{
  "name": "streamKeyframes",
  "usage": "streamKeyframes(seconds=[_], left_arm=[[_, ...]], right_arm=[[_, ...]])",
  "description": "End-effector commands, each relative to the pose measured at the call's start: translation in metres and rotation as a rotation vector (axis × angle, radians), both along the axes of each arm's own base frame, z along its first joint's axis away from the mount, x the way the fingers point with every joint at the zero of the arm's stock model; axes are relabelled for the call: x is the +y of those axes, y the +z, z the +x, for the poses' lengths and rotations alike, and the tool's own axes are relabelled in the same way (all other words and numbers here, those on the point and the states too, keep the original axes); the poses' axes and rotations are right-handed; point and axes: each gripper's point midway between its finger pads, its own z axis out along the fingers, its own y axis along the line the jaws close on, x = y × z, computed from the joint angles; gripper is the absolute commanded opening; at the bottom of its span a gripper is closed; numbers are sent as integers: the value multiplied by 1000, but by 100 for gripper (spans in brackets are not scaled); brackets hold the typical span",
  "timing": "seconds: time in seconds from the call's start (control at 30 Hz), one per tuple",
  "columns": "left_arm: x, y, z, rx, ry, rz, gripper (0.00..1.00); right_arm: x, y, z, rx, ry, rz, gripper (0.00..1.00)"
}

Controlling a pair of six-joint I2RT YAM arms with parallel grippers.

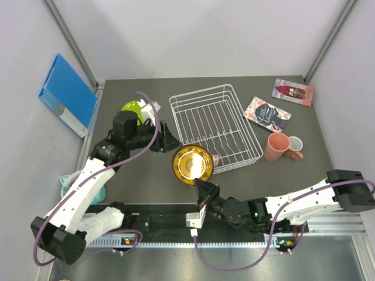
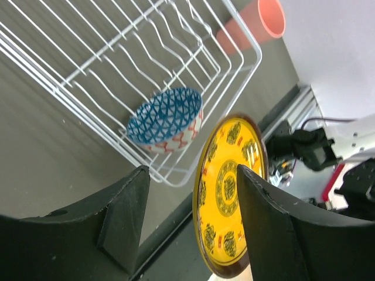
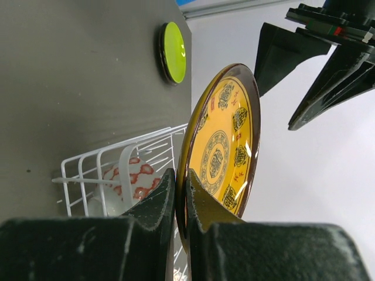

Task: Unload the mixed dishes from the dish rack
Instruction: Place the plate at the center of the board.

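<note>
Far left, propped against the pale wall: blue folder [image 1: 67, 93]. Next, already out and flat on the surface [image 1: 146, 178]: lime-green plate [image 1: 133, 108]. Just right of it, left fingers [image 2: 126, 216] spread open, gripping nothing, pointed toward the rack's near corner. Then amber plate [image 1: 192, 164], roughly flat in the air just off that corner, pinched at its rim by the closed right fingers [image 3: 158, 205]. Inside the dish rack [image 1: 205, 120], at its near edge: small patterned bowl [image 2: 167, 117], tipped on its side. Otherwise bare wire, by the look of it. Right of the rack, unloaded too: tall pink cup [image 1: 276, 146] and small mug [image 1: 295, 144], close together. Judged nearly done: plate to set down, bowl to fetch. Dark grey matte surface, floral booklet [image 1: 266, 114] and red booklet [image 1: 292, 92] lying far right; plain pale walls, slanting metal posts [image 1: 70, 38] at the far corners.
</note>
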Motion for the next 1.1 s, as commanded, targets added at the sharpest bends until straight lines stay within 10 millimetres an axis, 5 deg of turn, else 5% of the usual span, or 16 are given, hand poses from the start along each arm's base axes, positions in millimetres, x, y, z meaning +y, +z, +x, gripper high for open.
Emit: streamKeyframes(seconds=[0.0, 0.33, 0.53, 0.7, 0.77, 0.8, 0.97, 1.07], left_arm=[[-3, -6, -21, -4, -76, 12, 65], [-12, -28, -46, 55, -159, 7, 49], [-15, -32, -50, 58, -181, 1, 2], [-15, -29, -46, 34, -156, -9, 0], [-14, -28, -41, 19, -134, -9, 0], [-13, -29, -38, 19, -116, -5, 0], [-10, -20, -20, -14, -22, -14, 0], [-3, -7, 0, -56, 92, -17, 0]], right_arm=[[13, 36, -2, 3, 27, 127, 0], [13, 38, 2, -13, 27, 127, 0], [13, 39, 5, -15, 19, 131, 0], [11, 38, 7, -5, -2, 140, 0], [9, 39, 10, 3, -30, 156, 13], [9, 41, 11, 9, -38, 164, 34], [5, 57, 14, 90, -93, 298, 99], [-1, 83, 16, 208, -153, 466, 100]])
